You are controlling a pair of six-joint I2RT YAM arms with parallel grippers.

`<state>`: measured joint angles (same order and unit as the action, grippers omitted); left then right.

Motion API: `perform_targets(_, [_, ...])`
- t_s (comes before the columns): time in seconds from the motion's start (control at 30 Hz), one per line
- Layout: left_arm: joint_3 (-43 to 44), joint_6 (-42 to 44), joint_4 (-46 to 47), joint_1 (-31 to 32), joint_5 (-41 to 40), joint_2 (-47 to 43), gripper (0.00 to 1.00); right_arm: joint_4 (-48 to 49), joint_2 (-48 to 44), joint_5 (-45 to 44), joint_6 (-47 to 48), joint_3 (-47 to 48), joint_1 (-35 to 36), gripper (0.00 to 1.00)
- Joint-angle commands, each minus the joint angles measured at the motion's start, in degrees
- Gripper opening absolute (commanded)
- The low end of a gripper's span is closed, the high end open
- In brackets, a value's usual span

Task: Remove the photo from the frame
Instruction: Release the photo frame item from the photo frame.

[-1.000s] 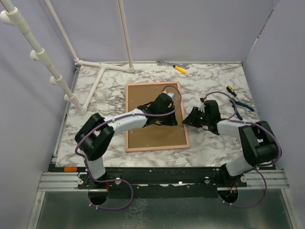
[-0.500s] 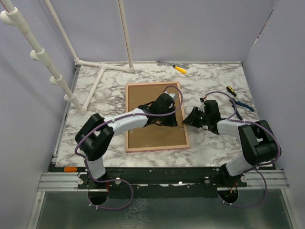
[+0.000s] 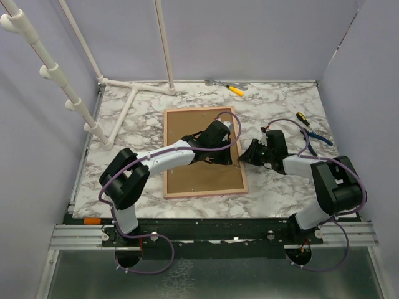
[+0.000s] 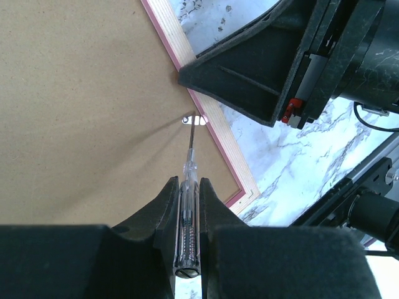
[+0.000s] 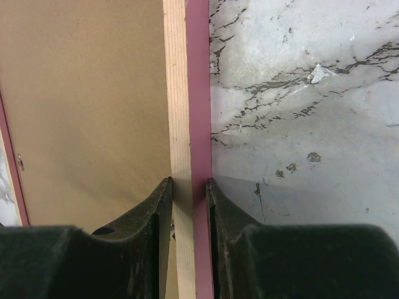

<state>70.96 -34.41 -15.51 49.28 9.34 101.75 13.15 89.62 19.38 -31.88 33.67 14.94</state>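
The frame (image 3: 199, 180) lies face down on the table (image 3: 268, 187), brown back up, so the photo stays hidden under the backing. The right gripper (image 5: 188, 187) is clamped on the frame's right rail, apparently to steady it. The left gripper (image 4: 187, 190) grasps a screwdriver (image 4: 191, 152) with its tip at a metal tab (image 4: 194, 119), likely to lever it aside.

table (image 3: 280, 103): marble | frame (image 3: 199, 180) (back up): centre | yellow screwdriver (image 3: 235, 90): far edge

Plain lavender walls (image 3: 249, 37) enclosed a white marble-patterned bench (image 3: 280, 103); white pipe framing (image 3: 51, 71) stood at left.
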Motion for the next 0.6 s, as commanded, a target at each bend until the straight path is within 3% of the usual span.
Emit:
perform_targets(0.0, [1.2,1.3,-4.9,1.6,1.9,2.0,0.00,-0.6,1.9,-2.8,0.9,1.2,0.2,0.26])
perform_targets(0.57, [3.8,2.2,-8.5,2.1,2.8,4.5,0.00,-0.9,2.0,-3.1,0.7,1.3,0.2,0.26])
